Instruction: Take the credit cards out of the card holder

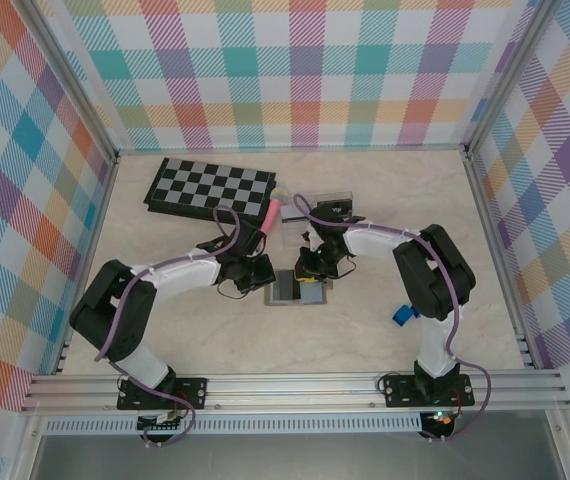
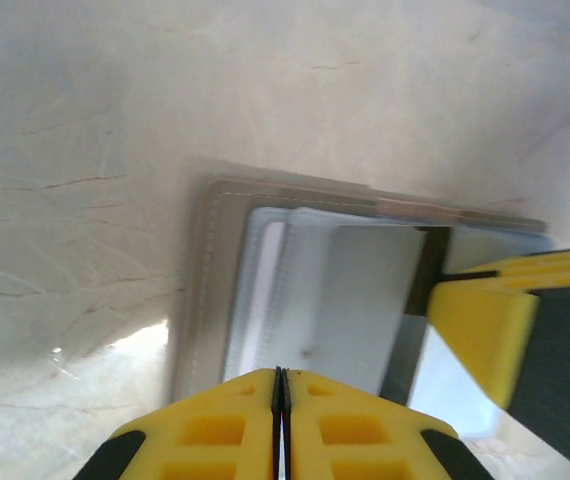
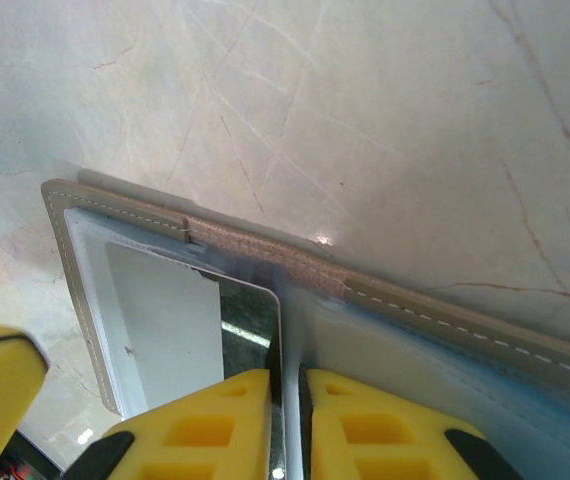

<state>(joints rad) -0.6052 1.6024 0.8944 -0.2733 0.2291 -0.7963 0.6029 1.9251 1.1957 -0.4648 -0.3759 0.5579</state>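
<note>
the card holder (image 1: 298,292) is lying open and flat on the tabletop (image 1: 435,210), pretty much dead centre, with both arms bent in over it. the left fingers (image 1: 267,277) come at it from the left side, and the right fingers (image 1: 312,272) sit over its far edge.

from the left wrist cam, the left fingers (image 2: 265,400) are clenched right together with just a hairline between the yellow pads. they're over one edge of the card holder (image 2: 305,290). a yellow finger of the other arm pokes in from the right.

from the right wrist cam, the right fingers (image 3: 255,400) stand a little apart, and the edge of the black card (image 3: 250,322) runs down into that gap. the card is tucked in a pocket of the card holder (image 3: 155,300) near the spine, only partly showing. honestly can't tell if the fingers are pinching it or just straddling it.

a checkerboard (image 1: 210,187) sits further back on the left, well apart from all this.
</note>
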